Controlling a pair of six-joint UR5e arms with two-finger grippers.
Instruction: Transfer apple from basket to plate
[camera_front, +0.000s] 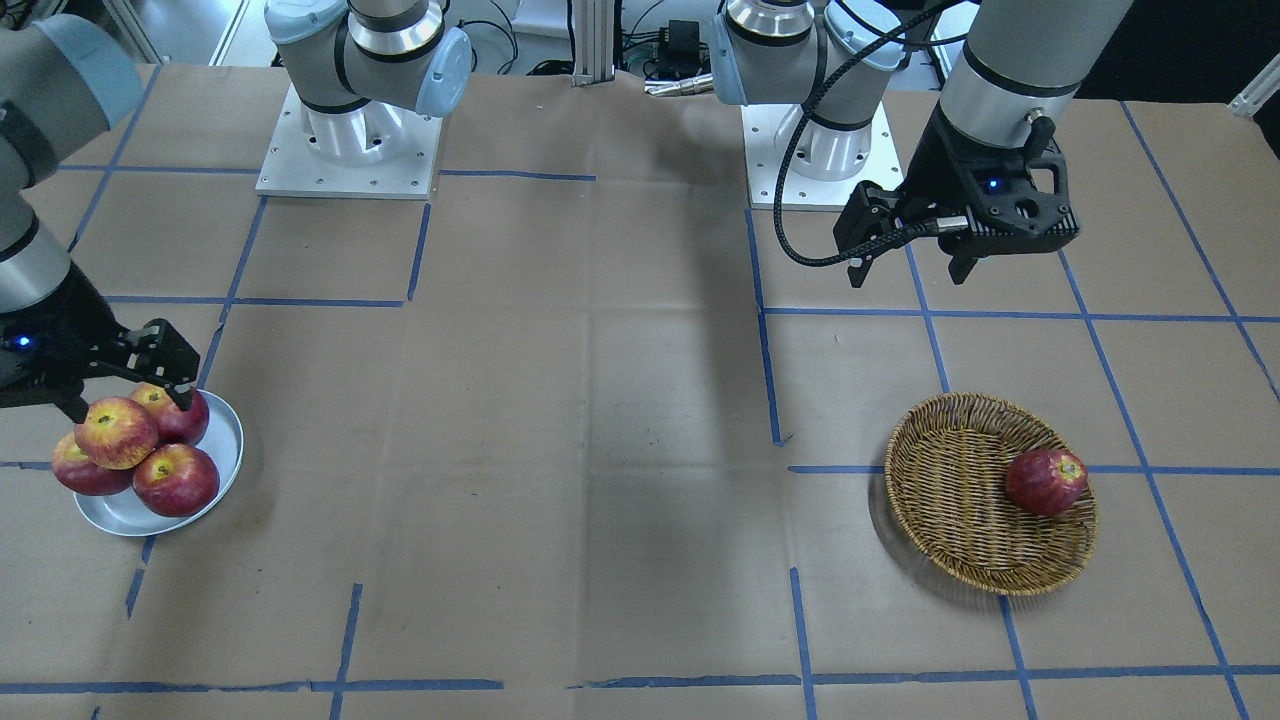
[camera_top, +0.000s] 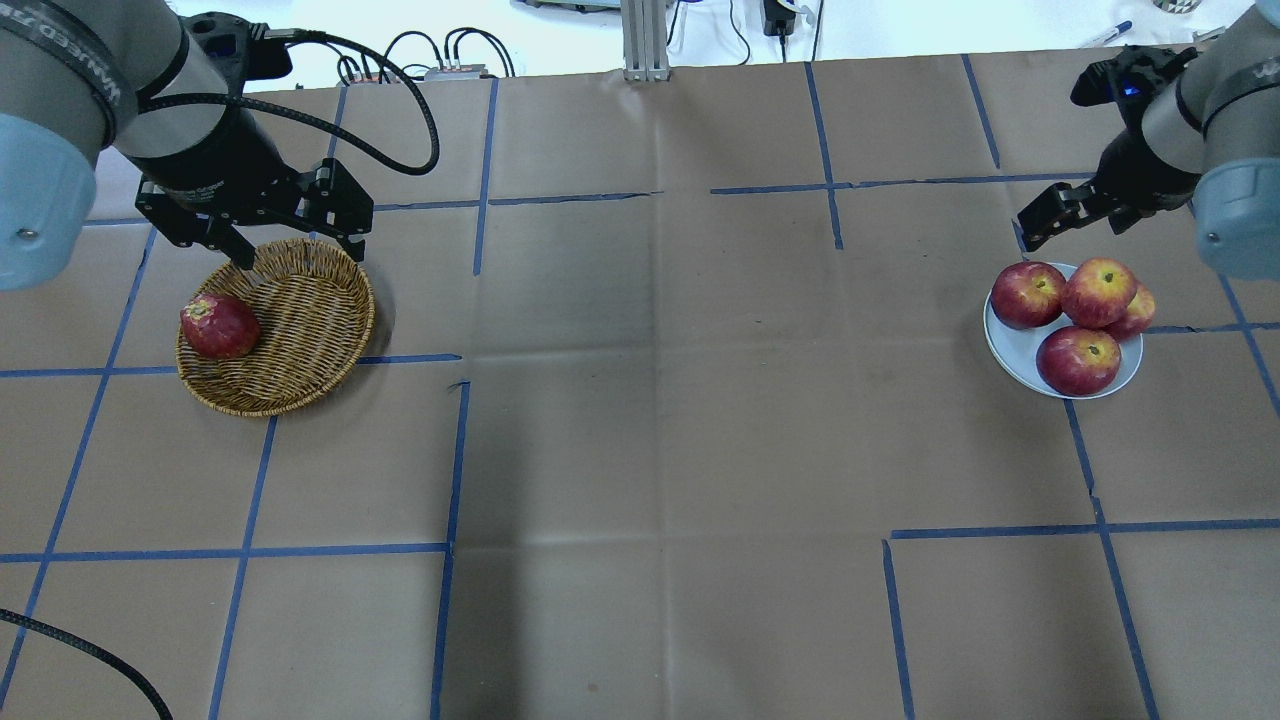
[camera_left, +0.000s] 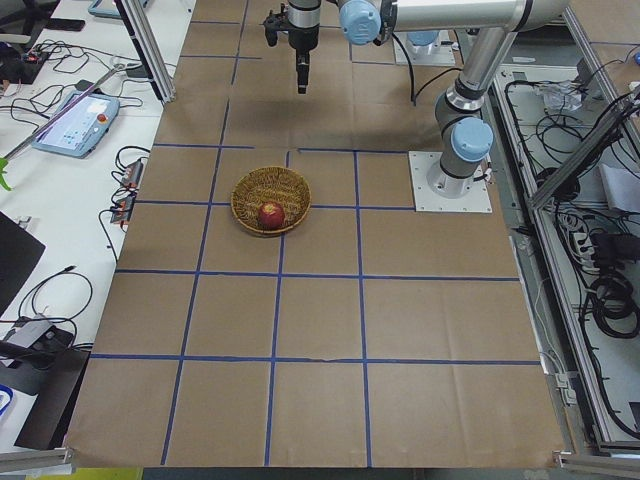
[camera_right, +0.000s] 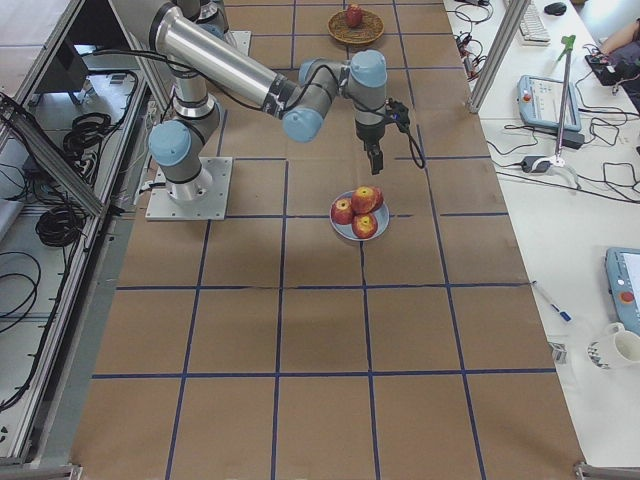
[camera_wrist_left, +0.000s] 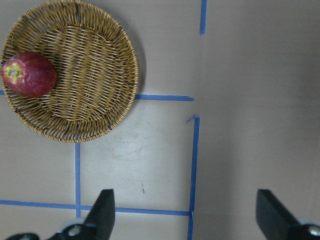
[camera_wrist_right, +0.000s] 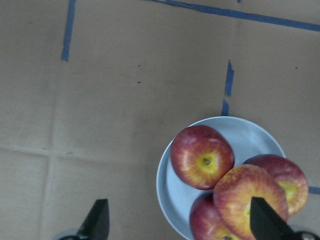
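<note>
- The table (camera_top: 650, 400) is covered in brown paper with a blue tape grid. The wide middle stretch lies between my two work spots.
- My left arm (camera_top: 150, 100) reaches out over my left side, with its wrist pointing straight down. A black cable loops off it above the table.
- My right arm (camera_top: 1220, 100) bends in from my right side, and its wrist is turned down toward the dishware there.
- My left gripper (camera_top: 300, 255) hangs beside the basket, toward the table's middle. Its fingers are spread wide with nothing between them.
- My right gripper (camera_top: 1075, 230) hovers over the far-left side of the plate. It is spread wide and grips nothing, clear of the fruit below.
- The basket (camera_top: 310, 320) sits on my left. It is round brown wicker, slightly tilted on the paper.
- The plate (camera_top: 1010, 345) sits well apart on my right. It is pale grey-white and crowded with fruit.
- The apple (camera_top: 1098, 292), streaked yellow-orange, rests on the plate on top of the pile. It touches the dark red apples (camera_top: 1078, 360) under and beside it.
- One dark red apple (camera_top: 220, 326) lies on its side against the basket's left wall.
</note>
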